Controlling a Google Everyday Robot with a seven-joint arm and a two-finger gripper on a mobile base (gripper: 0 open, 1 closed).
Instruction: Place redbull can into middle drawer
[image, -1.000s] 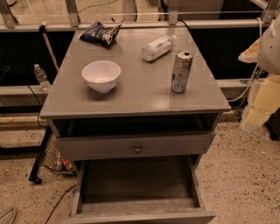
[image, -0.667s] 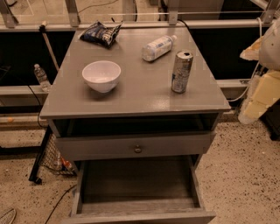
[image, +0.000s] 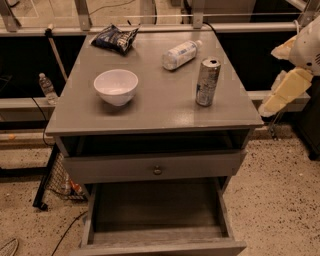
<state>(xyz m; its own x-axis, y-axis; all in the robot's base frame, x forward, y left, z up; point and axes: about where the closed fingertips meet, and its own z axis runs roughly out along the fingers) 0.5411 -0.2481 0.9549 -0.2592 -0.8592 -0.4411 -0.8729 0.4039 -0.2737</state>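
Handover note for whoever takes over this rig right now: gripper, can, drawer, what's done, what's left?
Gripper: hangs off the table's right edge, apart from the can.
Redbull can: upright on the tabletop, right side.
Middle drawer: pulled out, nothing visible in it.
Done: drawer is open.
Left: reach in, grasp the can, lower it into the drawer, release.

On the grey wooden worktop (image: 150, 112), a white round bowl (image: 116, 86) sits left of centre. A dark crinkled snack bag (image: 116, 38) lies at the back-left, and a clear plastic bottle with white label (image: 180, 54) lies on its side further right. A small water bottle (image: 47, 88) stands off to the left. The gripper (image: 280, 97) hangs beyond the worktop's right edge.
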